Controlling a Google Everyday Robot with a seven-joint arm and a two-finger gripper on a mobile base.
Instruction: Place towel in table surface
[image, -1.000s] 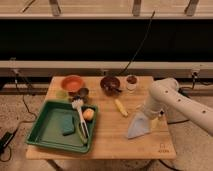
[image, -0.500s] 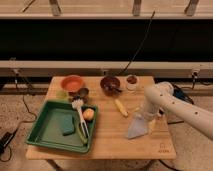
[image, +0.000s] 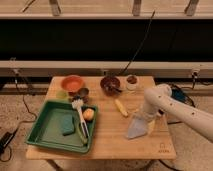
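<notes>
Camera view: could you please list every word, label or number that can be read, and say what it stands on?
Small dark logo on the table surface, at the front corner below the arm: too small to read.
No other text shows.
The tool hangs over the towel; neither shows any marking.

We see a green rectangular plastic tray (image: 46, 131) holding a dark green rectangular sponge (image: 68, 125), a white-handled brush (image: 80, 119) and a small round orange fruit (image: 88, 114). Behind it sit a round orange bowl (image: 73, 83) and a small dark cup (image: 82, 93). Further right are a dark brown bowl (image: 110, 84), a small white cup (image: 132, 81) and an elongated yellow food piece (image: 121, 107).
</notes>
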